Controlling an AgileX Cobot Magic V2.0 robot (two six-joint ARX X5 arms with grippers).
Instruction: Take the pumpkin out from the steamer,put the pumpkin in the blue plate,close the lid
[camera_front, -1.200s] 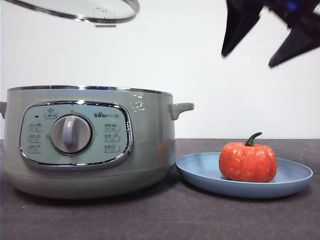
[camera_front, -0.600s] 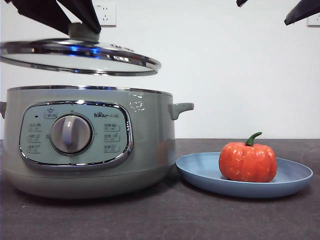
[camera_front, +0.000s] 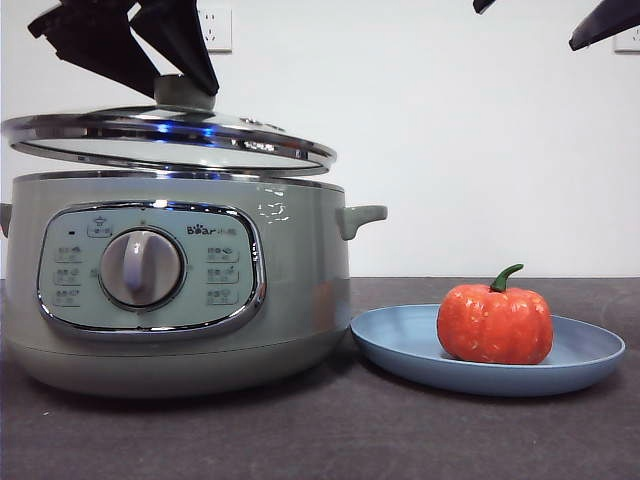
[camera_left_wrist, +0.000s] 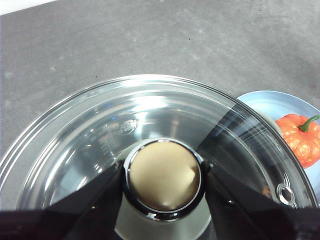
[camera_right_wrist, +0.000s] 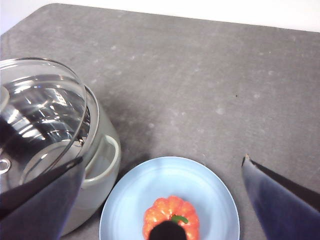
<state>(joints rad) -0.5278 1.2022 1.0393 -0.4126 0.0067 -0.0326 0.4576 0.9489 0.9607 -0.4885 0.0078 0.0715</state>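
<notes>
Compared with half a second before, the lid (camera_front: 168, 140) had come lower and sat just above the steamer (camera_front: 180, 285), its chrome rim now close over the pot's edge rather than well clear of it. It was not level: the side toward the pumpkin dipped nearer the rim while the opposite side stood a little higher, so a thin gap showed beneath it. The left tool (camera_left_wrist: 162, 180) was clamped on the lid's pale knob (camera_left_wrist: 162, 178), one black jaw pressed against each side. The steamer itself had not shifted on the counter (camera_front: 320, 430).

The pumpkin (camera_front: 494, 322) rested inside the blue plate (camera_front: 420, 345), just beside the steamer, exactly where it had been. It sat upright, its axis vertical, with the curved green stem (camera_front: 506, 276) rising from the top and bending away from the steamer.

The right tool (camera_right_wrist: 162, 197) hung high above the plate with its jaws spread wide, holding nothing; in the front view only its dark tips showed at the upper corner, unchanged.
</notes>
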